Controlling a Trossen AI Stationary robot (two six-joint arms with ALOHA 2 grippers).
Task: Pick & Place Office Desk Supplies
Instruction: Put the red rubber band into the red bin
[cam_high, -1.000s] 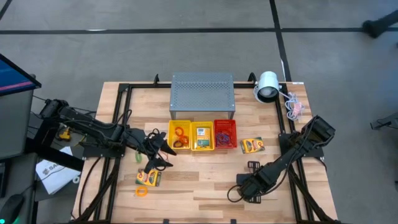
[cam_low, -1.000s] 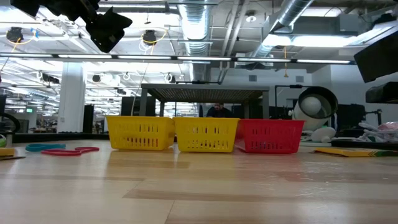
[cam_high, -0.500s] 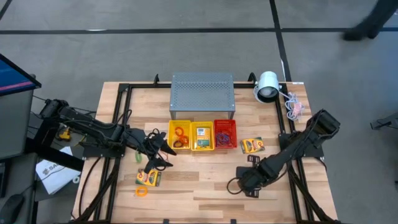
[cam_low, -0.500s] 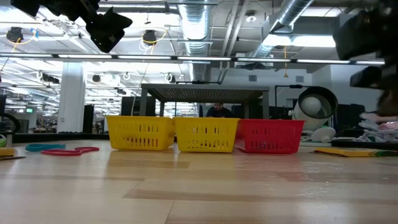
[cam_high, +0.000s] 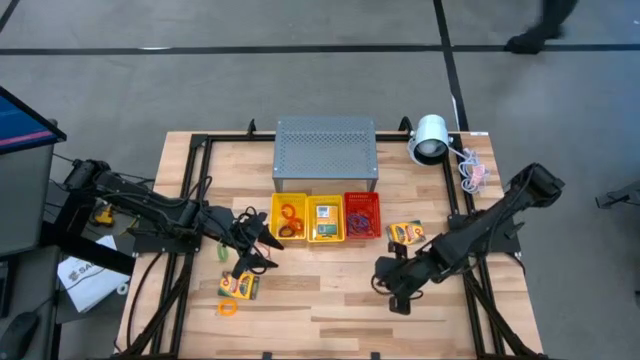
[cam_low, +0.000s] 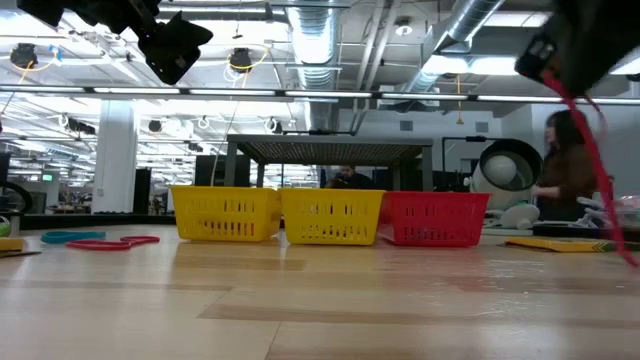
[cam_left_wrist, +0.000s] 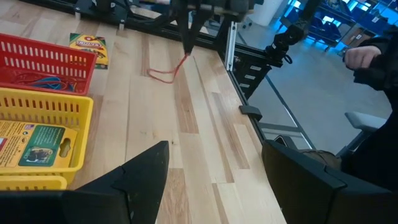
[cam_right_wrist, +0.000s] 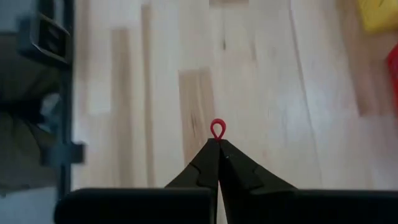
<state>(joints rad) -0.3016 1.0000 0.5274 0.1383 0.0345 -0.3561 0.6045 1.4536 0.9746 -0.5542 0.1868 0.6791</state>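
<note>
Right gripper (cam_right_wrist: 217, 144), jaws pinched tight on a thin red band loop (cam_right_wrist: 216, 130), hangs above the desk's front right area, the loop dangling clear of the wood. Left gripper (cam_high: 262, 247) waits with jaws apart near the left yellow basket (cam_high: 289, 219). A clean finish probably means keeping the band clear of the boards, then carrying it over the red basket (cam_high: 362, 216) before letting go.
</note>
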